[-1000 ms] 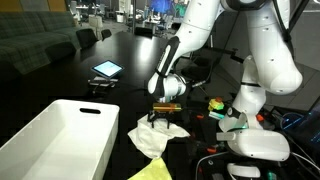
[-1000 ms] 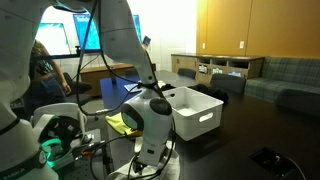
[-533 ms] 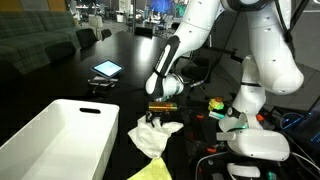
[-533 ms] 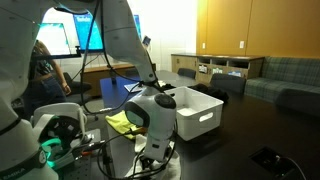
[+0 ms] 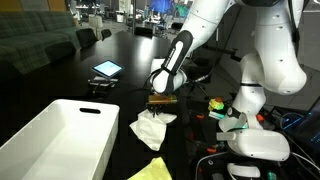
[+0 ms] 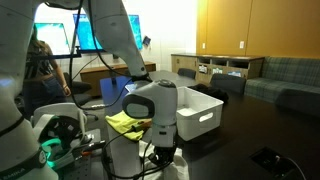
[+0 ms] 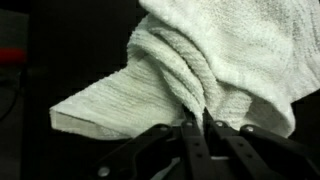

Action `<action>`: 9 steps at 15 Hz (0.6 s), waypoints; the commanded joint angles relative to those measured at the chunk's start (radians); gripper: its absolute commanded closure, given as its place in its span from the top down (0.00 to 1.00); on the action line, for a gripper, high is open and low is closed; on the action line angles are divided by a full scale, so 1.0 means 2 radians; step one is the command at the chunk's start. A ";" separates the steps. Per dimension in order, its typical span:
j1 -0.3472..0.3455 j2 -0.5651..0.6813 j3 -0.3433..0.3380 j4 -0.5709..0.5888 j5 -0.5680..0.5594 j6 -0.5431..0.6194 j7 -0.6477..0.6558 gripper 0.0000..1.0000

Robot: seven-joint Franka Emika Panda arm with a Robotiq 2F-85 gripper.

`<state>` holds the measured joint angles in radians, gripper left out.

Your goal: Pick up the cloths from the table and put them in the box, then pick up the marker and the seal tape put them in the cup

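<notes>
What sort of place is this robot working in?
Probably an open-plan office or a research lab's lounge area: grey sofas along the wall, lit screens at the back, and a low wooden shelf unit against an orange wall.

Office lab: sofa (image 5: 35,45), screens (image 6: 58,35).

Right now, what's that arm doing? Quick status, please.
Gripper shut on off-white cloth. Yellow cloth lies on the table, not yet picked up. Box close beside; nothing seen in the way.
</notes>
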<state>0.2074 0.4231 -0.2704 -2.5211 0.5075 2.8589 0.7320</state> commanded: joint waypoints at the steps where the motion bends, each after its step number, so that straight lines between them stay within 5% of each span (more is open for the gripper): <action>1: 0.128 -0.064 -0.135 -0.049 -0.140 0.032 0.091 0.02; 5: 0.266 -0.059 -0.292 -0.016 -0.317 0.031 0.185 0.02; 9: 0.399 -0.106 -0.443 0.004 -0.486 0.010 0.208 0.02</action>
<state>0.8328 0.2944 -0.9632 -2.5298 -0.2786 2.9060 1.1262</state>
